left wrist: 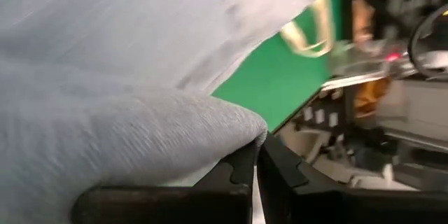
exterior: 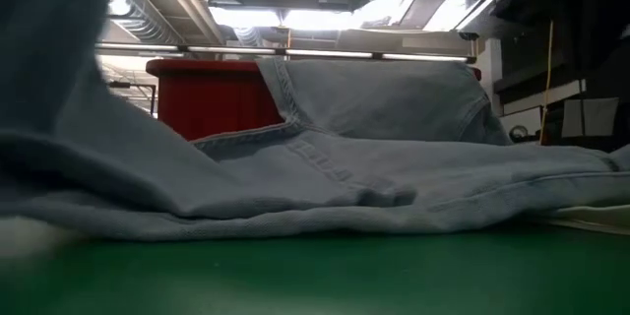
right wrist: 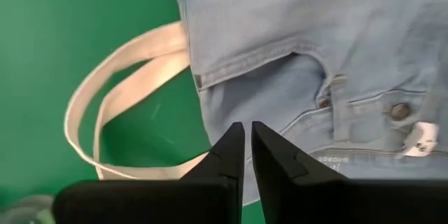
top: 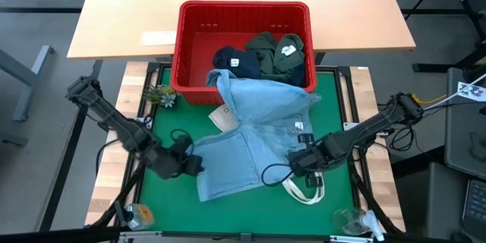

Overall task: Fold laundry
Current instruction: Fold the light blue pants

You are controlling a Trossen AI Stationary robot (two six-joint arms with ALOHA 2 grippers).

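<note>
Denim jeans edge clenched in left gripper jaws; right gripper jaws closed over waistband.

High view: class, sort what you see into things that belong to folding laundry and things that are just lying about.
Belongs to the job:
denim garment
navy garment
olive garments
left gripper
right gripper
red basket

Just lying about:
tote handles
small plant
paper sheet
</note>
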